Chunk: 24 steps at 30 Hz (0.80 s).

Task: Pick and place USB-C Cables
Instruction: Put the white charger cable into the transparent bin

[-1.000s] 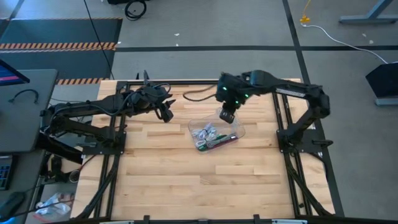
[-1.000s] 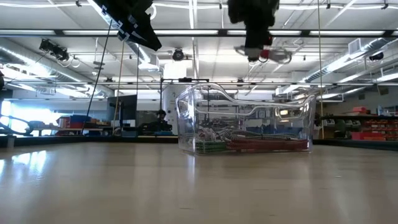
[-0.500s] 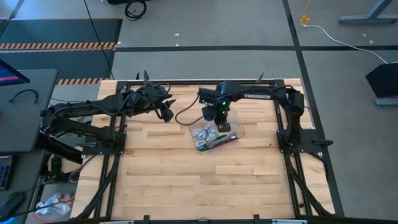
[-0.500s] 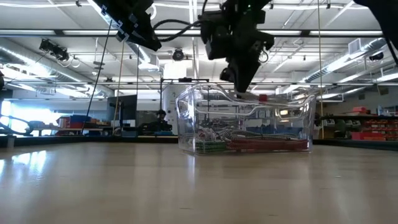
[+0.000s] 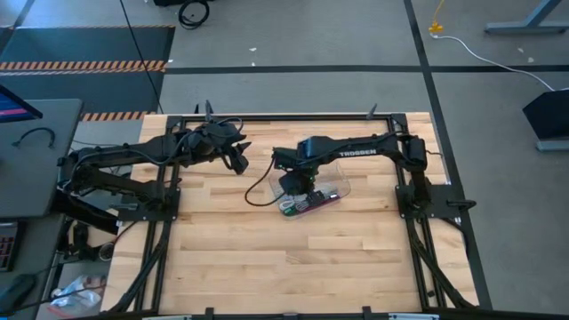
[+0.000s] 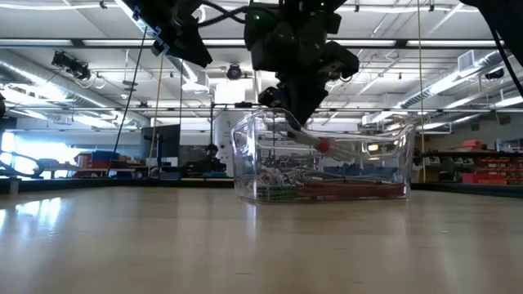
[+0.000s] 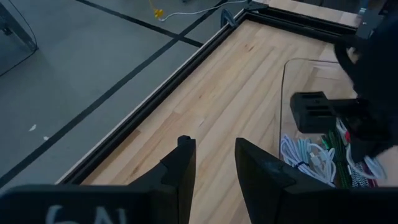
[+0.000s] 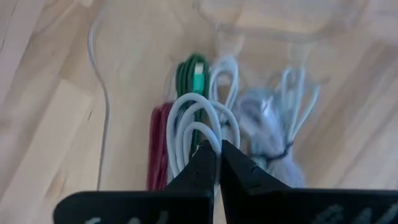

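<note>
Where clear tray [image 5: 341, 188] sits: white, green, maroon USB-C cables [image 8: 249, 112] coiled.

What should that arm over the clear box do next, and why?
Probably open and let go. The right tool is shut on a white cable, already over the clear tray where the other cables lie. The left tool waits aside.
</note>
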### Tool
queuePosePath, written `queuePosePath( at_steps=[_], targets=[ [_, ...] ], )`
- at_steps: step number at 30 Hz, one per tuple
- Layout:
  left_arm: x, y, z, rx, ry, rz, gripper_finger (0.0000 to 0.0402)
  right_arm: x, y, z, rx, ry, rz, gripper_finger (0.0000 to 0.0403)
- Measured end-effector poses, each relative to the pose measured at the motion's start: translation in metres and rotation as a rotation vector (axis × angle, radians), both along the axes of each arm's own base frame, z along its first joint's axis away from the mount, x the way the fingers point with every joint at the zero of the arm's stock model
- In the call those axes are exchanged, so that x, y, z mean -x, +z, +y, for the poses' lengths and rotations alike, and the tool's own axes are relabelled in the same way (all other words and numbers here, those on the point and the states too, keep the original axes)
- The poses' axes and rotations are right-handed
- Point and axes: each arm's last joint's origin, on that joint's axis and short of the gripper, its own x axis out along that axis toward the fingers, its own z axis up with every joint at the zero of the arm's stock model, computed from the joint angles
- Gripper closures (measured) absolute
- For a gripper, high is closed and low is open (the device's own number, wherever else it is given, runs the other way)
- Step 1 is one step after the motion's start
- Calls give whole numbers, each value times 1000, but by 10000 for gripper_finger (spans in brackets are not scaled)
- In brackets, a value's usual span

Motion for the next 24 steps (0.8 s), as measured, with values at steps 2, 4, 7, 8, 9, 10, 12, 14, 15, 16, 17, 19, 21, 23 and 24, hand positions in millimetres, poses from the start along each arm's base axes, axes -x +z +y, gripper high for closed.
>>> queuePosePath(
  at_steps=[2,4,7,8,9,10,12,14,15,16,17,19,21,23,24],
  targets=[
    [0,0,0,0,0,0,283,-4,1,3,5,13,-37,395],
    [0,0,0,0,0,1,283,-5,1,5,8,21,-49,395],
    [0,-1,0,2,0,6,283,-8,2,5,35,31,-80,395],
    [0,-1,0,3,0,10,283,-9,2,4,57,27,-88,395],
    [1,-1,0,3,0,12,283,-9,2,3,81,24,-92,395],
    [1,-1,0,3,1,12,283,-9,2,1,103,19,-93,395],
    [1,-1,0,4,1,14,283,-9,1,-2,132,6,-88,395],
    [1,-1,0,4,1,15,283,-7,-4,-5,137,-2,-73,395],
    [1,-1,0,4,1,15,283,-5,-7,-6,136,-3,-58,395],
    [1,-1,0,4,1,15,283,-3,-11,-7,135,-4,-44,395],
    [1,-1,0,4,1,15,283,-2,-14,-7,133,-5,-34,395],
    [1,-1,0,4,1,15,283,1,-23,-7,131,-5,-17,395],
    [1,-1,0,4,1,15,283,4,-31,-7,127,-9,4,395],
    [1,-1,0,4,1,15,283,4,-33,-7,129,-19,4,395],
    [1,-1,0,4,1,15,283,4,-33,-7,130,-24,1,395]
  ],
)
